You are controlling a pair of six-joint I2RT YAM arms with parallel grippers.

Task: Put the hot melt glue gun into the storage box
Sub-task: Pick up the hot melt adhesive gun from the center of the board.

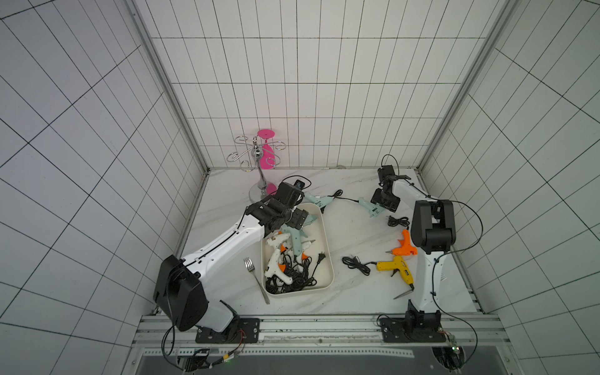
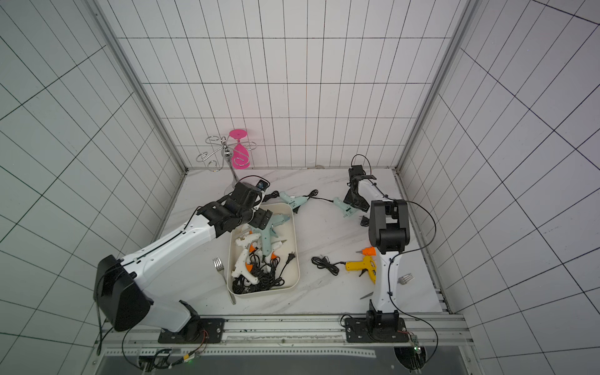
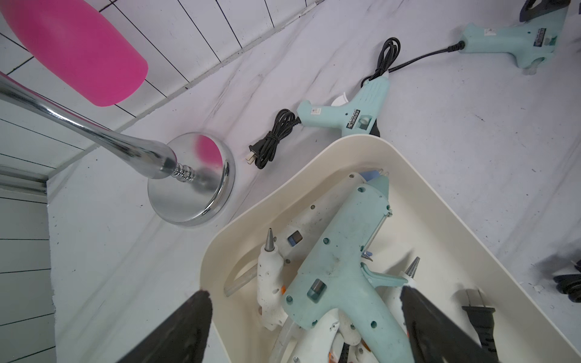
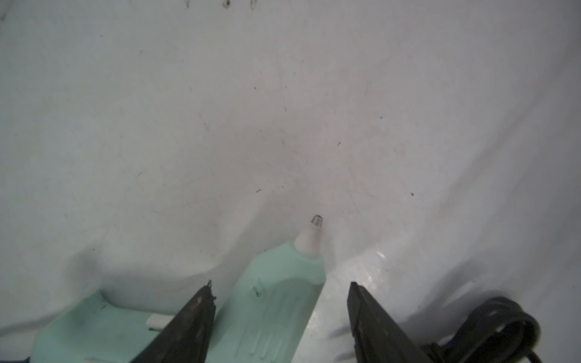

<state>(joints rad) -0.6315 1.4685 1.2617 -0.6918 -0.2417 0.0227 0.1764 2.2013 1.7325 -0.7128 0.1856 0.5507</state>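
I note: storage box (image 3: 217, 248) smooth, matt cream plastic; teal glue gun (image 3: 339, 251) scuffed, dirty matt plastic; stand base (image 3: 191, 201) mirror-polished metal; tabletop (image 3: 440, 157) marble-patterned, slightly glossy.

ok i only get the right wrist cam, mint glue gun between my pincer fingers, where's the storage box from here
Observer: The storage box lies mid-table, to the robot's left of your mint gun.
Operator: is the left pincer blocking it
Observer: The left pincer hangs open over the box's far end, gripping nothing.
Operator: other guns still out
Observer: Three: a second mint gun by the box's far corner, an orange gun and a yellow gun.
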